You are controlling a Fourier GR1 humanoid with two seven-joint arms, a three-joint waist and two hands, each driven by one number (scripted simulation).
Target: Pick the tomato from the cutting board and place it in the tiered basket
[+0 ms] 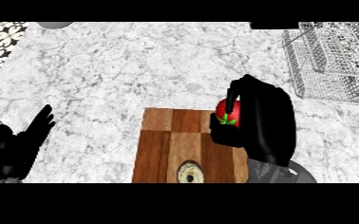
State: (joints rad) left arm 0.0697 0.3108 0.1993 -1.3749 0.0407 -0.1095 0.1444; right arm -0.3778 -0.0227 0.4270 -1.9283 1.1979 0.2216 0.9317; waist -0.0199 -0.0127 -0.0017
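Observation:
A red tomato (229,112) with a green stem sits in my right hand (265,118), whose fingers and thumb curl round it at the far right corner of the wooden cutting board (172,137). I cannot tell whether the tomato still touches the board. The wire tiered basket (324,61) stands at the far right of the counter, beyond the hand. My left hand (28,140) rests open at the left edge, fingers up.
A round bagel-like item (189,172) lies at the near end of the board. The marble counter (126,61) stretches between board and basket. A grey round object (54,24) shows at the far left edge.

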